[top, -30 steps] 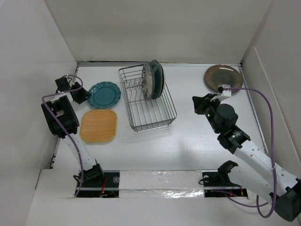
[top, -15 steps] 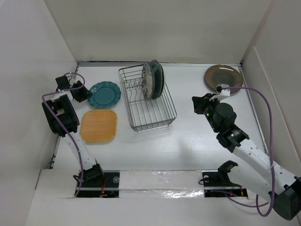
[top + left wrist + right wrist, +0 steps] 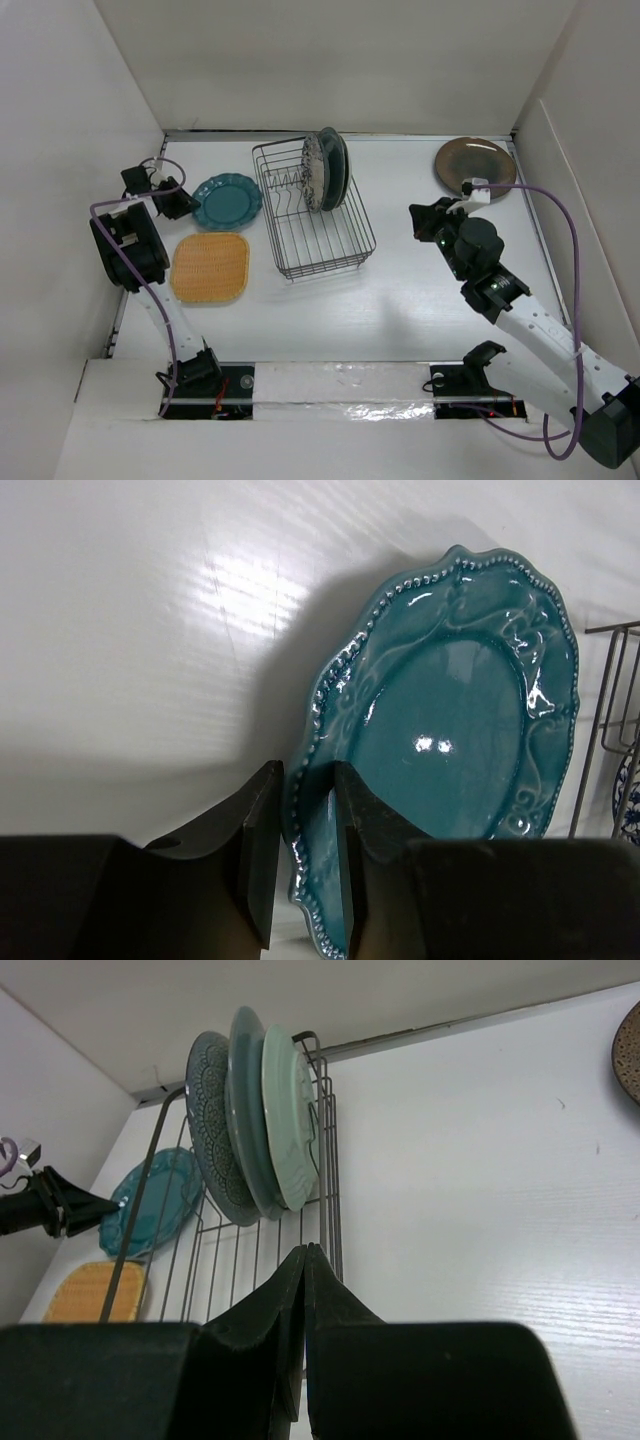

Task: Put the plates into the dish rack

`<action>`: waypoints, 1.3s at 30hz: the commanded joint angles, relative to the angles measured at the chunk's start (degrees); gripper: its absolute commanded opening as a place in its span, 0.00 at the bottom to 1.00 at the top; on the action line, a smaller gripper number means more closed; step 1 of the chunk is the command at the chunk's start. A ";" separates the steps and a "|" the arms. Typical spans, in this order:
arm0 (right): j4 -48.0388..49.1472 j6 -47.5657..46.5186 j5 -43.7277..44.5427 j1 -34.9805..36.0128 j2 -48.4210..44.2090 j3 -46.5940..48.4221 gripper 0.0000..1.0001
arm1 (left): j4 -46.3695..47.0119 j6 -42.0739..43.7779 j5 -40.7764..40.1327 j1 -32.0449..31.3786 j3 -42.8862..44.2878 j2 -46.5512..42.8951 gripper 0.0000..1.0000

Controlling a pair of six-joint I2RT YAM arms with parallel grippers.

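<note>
**tino:** What has the left hand (image 3: 172, 202) got? I can't make it out from overhead.

**rae:** Check its wrist cam. The two fingers (image 3: 262, 850) sit either side of the beaded rim of the dark teal plate (image 3: 450, 730), and they look pinched on it. The rest of that plate spreads out ahead of the hand and to its right. I can't tell if the gripped edge is off the table (image 3: 400, 300) or not. The orange plate (image 3: 209, 267) lies flat just on the near side of that hand, not touching it.

**tino:** And the right hand (image 3: 305, 1255)?

**rae:** Fingers pressed together, nothing between them. The dish rack (image 3: 330, 1190) is ahead of it and off to its left, well apart. Three plates stand on edge at the rack's far end:
- the blue-and-white plate (image 3: 210, 1130), farthest from the hand
- the grey-blue plate (image 3: 245, 1110), in the middle
- the pale mint green plate (image 3: 290, 1110), on the hand's side

The brown plate (image 3: 475, 165) lies flat beyond that hand and to its right, apart from it.
</note>
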 commanded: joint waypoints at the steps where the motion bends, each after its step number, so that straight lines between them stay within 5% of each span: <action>1: 2.35 0.19 -1.37 -0.35 -0.54 0.17 0.06 | -0.71 -1.27 -2.17 -0.38 -4.20 -4.97 0.00; 10: 2.53 0.19 -1.73 0.35 0.51 0.52 0.06 | 14.75 -14.02 -0.32 1.38 -13.60 -20.61 0.00; 21: 2.35 -0.34 -0.05 2.19 1.12 1.05 0.06 | 25.13 -22.03 0.03 1.38 -17.39 -28.70 0.00; 28: 1.04 -2.27 4.34 5.89 1.83 2.54 0.08 | 30.15 -25.99 -2.42 1.38 -21.78 -36.87 0.00; 39: 1.47 -2.71 -3.38 6.42 5.34 3.77 0.17 | 29.19 -27.22 -7.88 1.38 -23.45 -48.04 0.00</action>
